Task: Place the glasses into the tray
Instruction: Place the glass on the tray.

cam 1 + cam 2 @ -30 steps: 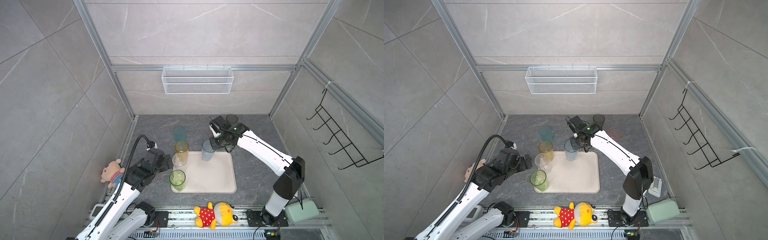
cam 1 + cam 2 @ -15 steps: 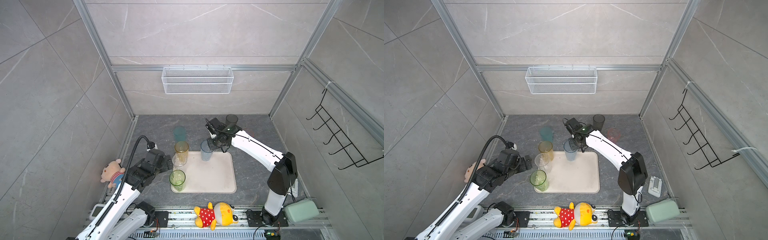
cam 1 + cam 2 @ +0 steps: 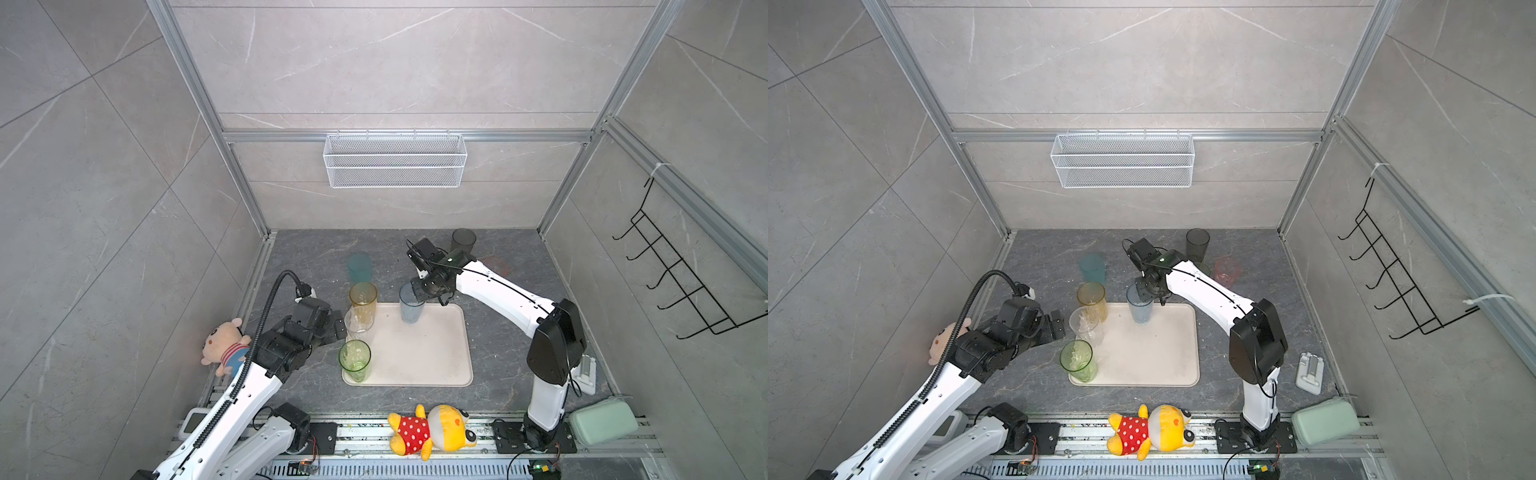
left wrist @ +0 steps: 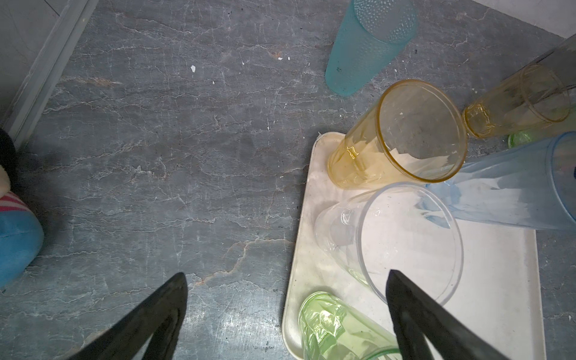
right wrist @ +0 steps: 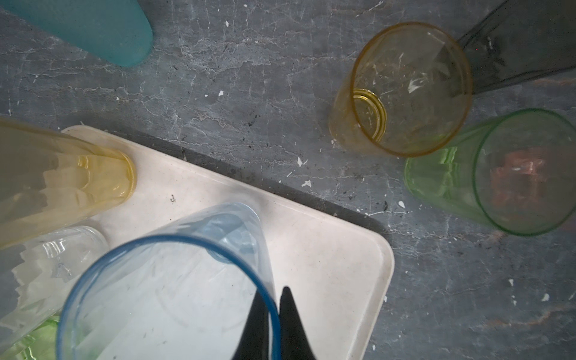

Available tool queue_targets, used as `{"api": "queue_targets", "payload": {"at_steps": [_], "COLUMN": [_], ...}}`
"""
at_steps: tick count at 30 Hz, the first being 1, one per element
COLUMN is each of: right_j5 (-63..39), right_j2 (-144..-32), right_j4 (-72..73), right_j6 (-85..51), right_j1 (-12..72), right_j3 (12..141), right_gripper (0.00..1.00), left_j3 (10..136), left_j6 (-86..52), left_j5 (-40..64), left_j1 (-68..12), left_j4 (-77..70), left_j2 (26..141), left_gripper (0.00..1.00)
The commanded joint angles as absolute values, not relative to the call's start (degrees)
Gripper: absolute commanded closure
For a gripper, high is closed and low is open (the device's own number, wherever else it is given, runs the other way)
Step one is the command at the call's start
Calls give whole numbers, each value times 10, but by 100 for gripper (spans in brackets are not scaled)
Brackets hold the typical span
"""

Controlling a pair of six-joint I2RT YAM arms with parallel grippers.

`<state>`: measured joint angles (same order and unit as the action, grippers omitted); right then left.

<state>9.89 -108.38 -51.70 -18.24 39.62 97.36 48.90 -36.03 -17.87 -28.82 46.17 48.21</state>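
The beige tray [image 3: 424, 353] [image 3: 1142, 357] lies mid-table. At its left side stand a yellow tumbler [image 3: 363, 300], a clear one [image 3: 359, 323] and a green one [image 3: 354, 360]. My right gripper [image 5: 272, 291] [image 3: 417, 291] is shut on the rim of the pale blue tumbler [image 3: 411, 306] [image 5: 174, 280], one finger inside and one outside, over the tray's back edge. On the table behind stand teal [image 3: 359, 266], smoke-grey [image 3: 463, 241], pink [image 3: 1227, 270], amber [image 5: 405, 90] and green [image 5: 514, 171] tumblers. Left of the tray, my left gripper [image 4: 286, 273] [image 3: 338, 326] is open and holds nothing.
A white wire basket [image 3: 395, 162] hangs on the back wall and a black hook rack [image 3: 681, 282] on the right wall. Plush toys lie at the left [image 3: 224, 347] and front [image 3: 432, 428]. A green case [image 3: 602, 419] sits front right.
The right arm's elbow has swung left and its wrist has shifted slightly left and down; the pale blue tumbler stays gripped in nearly the same spot. The left arm has not moved.
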Motion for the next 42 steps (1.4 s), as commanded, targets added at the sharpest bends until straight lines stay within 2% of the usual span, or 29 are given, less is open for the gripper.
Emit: {"api": "queue_targets", "payload": {"at_steps": [1,22,26,42], "right_j5": [108,111,111,108], "right_j2": [-1095,-1111,-1110,-1100], "right_j4": [-506,-503,-509,-539], "right_j6": [-190,-192,-192,-188], "right_j1": [393,392,392,392], "right_j3": [969,965,969,1003], "right_gripper": [100,100,89,65], "left_j3": [491,493,495,501], "left_j6": [-369,-369,-368,-365], "left_j5": [-182,-182,-182,-180], "left_j1": [-285,-285,-285,-285], "left_j4": [452,451,450,446], "left_j2": [481,483,484,491], "left_gripper": [1,1,1,1]}}
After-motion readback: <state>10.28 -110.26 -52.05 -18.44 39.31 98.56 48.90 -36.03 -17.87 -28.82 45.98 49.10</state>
